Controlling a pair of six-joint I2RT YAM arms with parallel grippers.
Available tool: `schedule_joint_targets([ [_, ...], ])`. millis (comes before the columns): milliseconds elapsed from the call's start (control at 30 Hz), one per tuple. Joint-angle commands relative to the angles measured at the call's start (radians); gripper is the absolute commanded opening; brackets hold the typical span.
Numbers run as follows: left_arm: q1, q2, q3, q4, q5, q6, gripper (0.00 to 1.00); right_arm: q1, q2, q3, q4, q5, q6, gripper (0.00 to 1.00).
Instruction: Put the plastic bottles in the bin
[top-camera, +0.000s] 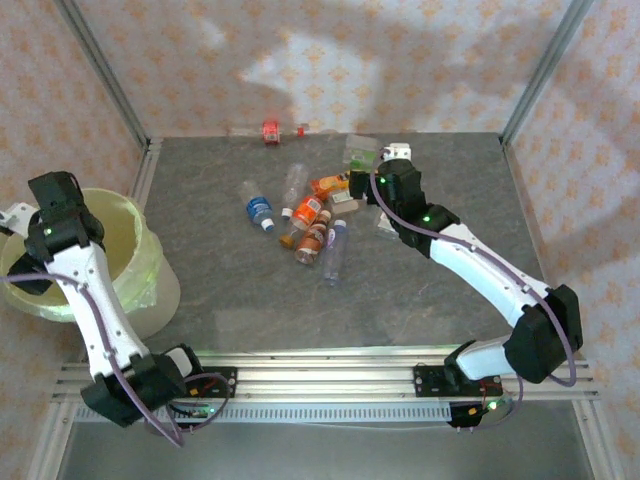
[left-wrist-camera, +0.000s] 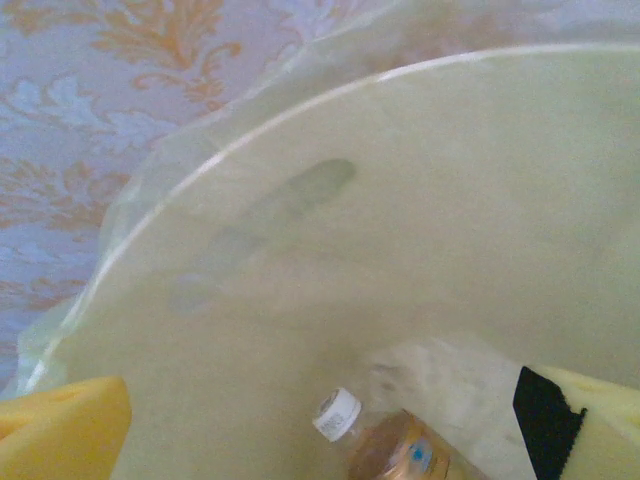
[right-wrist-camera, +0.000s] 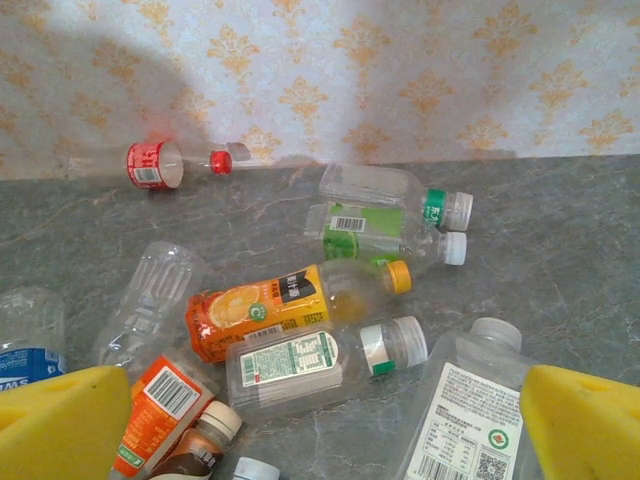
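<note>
One white-capped bottle (left-wrist-camera: 385, 447) lies in the pale translucent bin (left-wrist-camera: 450, 200); left fingers (left-wrist-camera: 60, 430) and right fingers (right-wrist-camera: 580, 420) spread apart.

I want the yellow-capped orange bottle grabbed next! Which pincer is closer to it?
Right. The right pincer hangs open right by the yellow-capped orange bottle in the pile. The left pincer is far away, open above the bin.
</note>
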Motion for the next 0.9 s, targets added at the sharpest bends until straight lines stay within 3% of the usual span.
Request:
schedule_joint_targets([
  [0, 0.007, -0.087, 0.027, -0.017, 0.256, -0.012, 1.0, -0.02, -0.004, -0.032, 0.002, 0.038, 0.025, 1.0],
  [100, 0.006, -0.175, -0.013, 0.053, 0.511, -0.033, 1.0, -0.058, 0.012, -0.039, -0.047, 0.027, 0.096, 1.0],
  [233, 0.001, -0.309, -0.146, 0.33, 0.889, -0.188, 1.0, -0.118, 0.01, -0.085, -0.07, -0.02, 0.199, 0.99],
  [333, -0.045, -0.338, -0.204, 0.487, 1.029, -0.304, 1.0, -0.169, 0.001, -0.126, -0.08, -0.058, 0.248, 0.99],
  [533, -0.324, -0.305, -0.238, 0.63, 1.007, -0.363, 1.0, -0.286, 0.022, -0.16, -0.13, -0.199, 0.291, 0.99],
  [700, -0.662, -0.186, -0.242, 0.758, 0.884, -0.348, 1.0, -0.314, 0.085, -0.171, -0.106, -0.421, 0.235, 0.99],
  [867, -0.931, 0.017, -0.155, 0.806, 0.766, -0.29, 1.0, -0.312, 0.159, -0.176, -0.069, -0.37, 0.304, 0.99],
])
